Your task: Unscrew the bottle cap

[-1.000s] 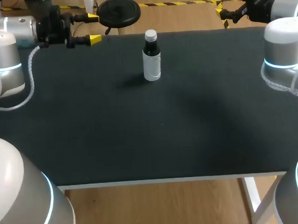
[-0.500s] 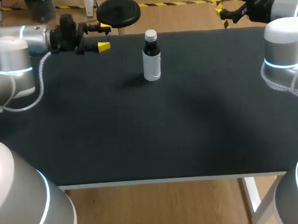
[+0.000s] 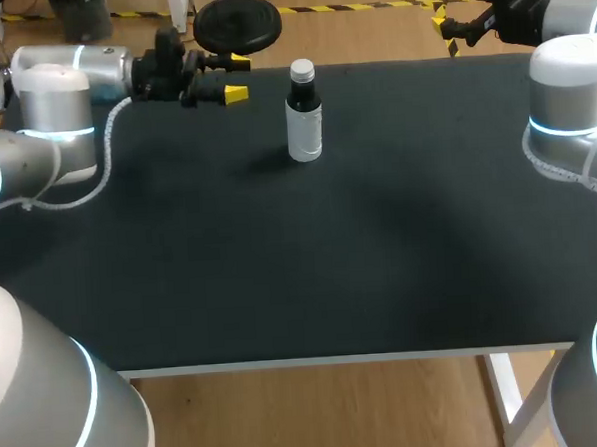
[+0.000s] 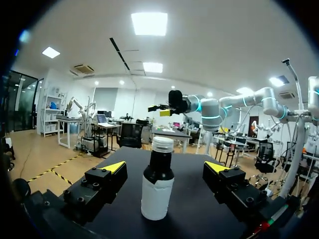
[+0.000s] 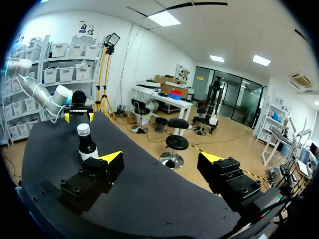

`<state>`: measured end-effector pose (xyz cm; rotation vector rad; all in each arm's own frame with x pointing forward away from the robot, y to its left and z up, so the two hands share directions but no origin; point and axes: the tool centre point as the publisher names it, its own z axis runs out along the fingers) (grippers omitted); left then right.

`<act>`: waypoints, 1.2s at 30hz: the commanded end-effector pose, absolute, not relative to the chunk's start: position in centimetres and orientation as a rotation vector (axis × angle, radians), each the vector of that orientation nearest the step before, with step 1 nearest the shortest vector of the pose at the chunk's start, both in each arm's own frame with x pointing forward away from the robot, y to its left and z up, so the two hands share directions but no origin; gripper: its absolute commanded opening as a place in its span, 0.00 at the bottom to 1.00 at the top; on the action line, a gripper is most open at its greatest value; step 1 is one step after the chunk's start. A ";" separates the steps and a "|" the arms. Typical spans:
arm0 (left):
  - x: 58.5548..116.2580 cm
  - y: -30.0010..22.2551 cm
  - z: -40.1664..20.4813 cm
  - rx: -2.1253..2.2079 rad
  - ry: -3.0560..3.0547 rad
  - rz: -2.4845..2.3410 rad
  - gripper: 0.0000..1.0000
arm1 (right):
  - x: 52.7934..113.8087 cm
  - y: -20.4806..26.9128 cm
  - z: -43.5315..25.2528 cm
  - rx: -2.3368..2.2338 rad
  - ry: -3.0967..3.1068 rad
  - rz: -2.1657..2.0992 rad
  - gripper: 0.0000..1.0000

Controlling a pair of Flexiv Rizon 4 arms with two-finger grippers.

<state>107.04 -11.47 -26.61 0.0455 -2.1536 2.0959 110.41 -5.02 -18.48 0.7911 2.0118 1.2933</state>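
Black worktop (image 3: 281, 264) below me. My left arm (image 3: 57, 96) is over the far left edge, my right arm (image 3: 571, 69) at the far right corner. The bottle (image 3: 304, 123) stands upright near the middle of the far edge. My left gripper (image 3: 237, 77) is spread wide, near the bottle but not touching it. My right gripper (image 3: 457, 5) is also spread, well apart from it. The white cap (image 3: 302, 70) is on.

No writing can be read on the bottle. The bottle (image 3: 304, 113) has a white label (image 4: 155, 196) wrapped round its lower half, and the side facing me looks plain, with no letters or numbers that I can make out.
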 end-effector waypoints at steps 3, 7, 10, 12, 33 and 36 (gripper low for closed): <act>108.5 -13.0 -27.4 -0.030 -2.140 2.073 1.00 | 110.4 -5.0 -18.5 0.792 2.013 1.292 1.00; 108.6 -13.0 -27.3 -0.047 -2.145 2.078 1.00 | 110.4 -5.0 -18.5 0.792 2.013 1.292 1.00; 108.6 -13.0 -27.3 -0.047 -2.145 2.078 1.00 | 110.4 -5.0 -18.5 0.792 2.013 1.292 1.00; 108.6 -13.0 -27.3 -0.047 -2.145 2.078 1.00 | 110.4 -5.0 -18.5 0.792 2.013 1.292 1.00; 109.0 -15.3 -27.9 -0.120 -2.161 2.060 1.00 | 110.4 -5.0 -18.5 0.792 2.013 1.292 1.00; 109.1 -15.9 -28.1 -0.120 -2.176 2.048 1.00 | 110.4 -5.0 -18.5 0.792 2.013 1.292 1.00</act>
